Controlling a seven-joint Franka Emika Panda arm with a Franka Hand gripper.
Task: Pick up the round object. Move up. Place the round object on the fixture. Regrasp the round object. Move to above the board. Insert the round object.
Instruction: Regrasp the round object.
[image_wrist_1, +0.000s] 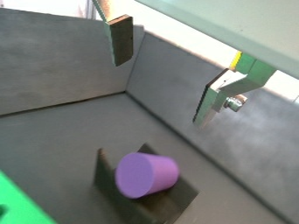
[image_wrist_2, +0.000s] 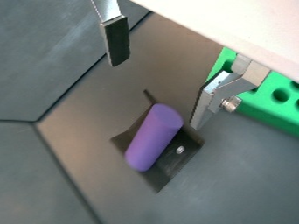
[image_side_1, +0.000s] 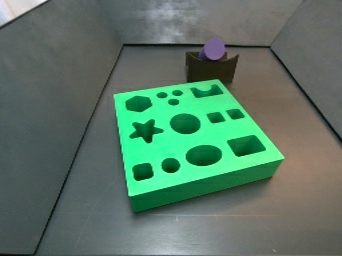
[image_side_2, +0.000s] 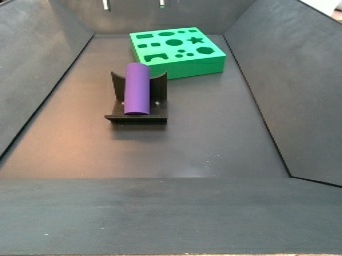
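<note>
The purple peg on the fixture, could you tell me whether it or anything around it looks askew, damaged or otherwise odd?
Nothing stands out. The purple peg lies on its side in the notch of the fixture, apparently seated. The green board sits flat and looks intact. The gripper hovers open above the peg, fingers either side, touching nothing.

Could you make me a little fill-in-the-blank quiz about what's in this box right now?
1. The purple round object lies on the dark ____.
2. The hand is open and holds ____.
3. The board with the shaped cut-outs is coloured ____.
4. In both wrist views the hand hangs ____ the round object, not touching it.

Missing words: fixture; nothing; green; above
</note>
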